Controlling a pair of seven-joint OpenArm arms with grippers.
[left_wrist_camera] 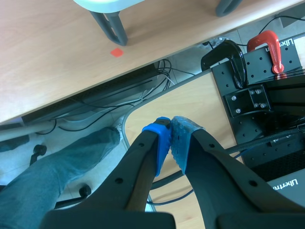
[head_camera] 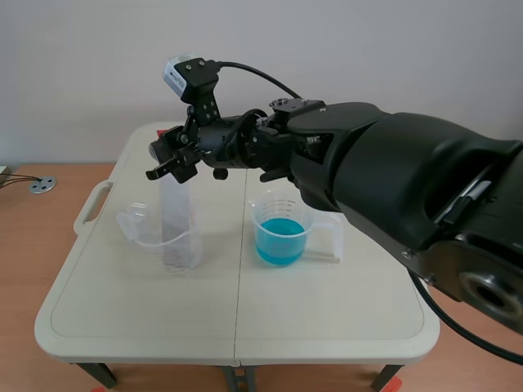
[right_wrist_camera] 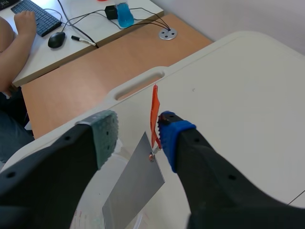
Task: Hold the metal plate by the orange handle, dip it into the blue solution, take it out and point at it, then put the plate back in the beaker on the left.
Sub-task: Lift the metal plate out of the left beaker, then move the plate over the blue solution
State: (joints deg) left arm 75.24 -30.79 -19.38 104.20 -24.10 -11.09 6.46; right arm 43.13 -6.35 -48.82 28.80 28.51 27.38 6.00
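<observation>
Right wrist view: hanging the right tool (right_wrist_camera: pixel 137 131) above the left beaker (head_camera: pixel 193 249), fingers (right_wrist_camera: pixel 102 131) apart, straddling the orange handle (right_wrist_camera: pixel 154 112), likely lining up a pinch. Finding the metal plate (right_wrist_camera: pixel 136 179) leaning inside that beaker, handle upward. Holding the left tool (left_wrist_camera: pixel 170 133) pressed together, away from the beaker.

Glossy black arm (head_camera: pixel 409 180); thin black cable (head_camera: pixel 261 75); right claw (right_wrist_camera: pixel 137 131) pads (right_wrist_camera: pixel 174 133) blue, grey-green.

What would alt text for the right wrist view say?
The right arm's open end effector straddles the thin orange handle of a flat grey metal plate standing in a clear plastic beaker on a cream table.
</observation>
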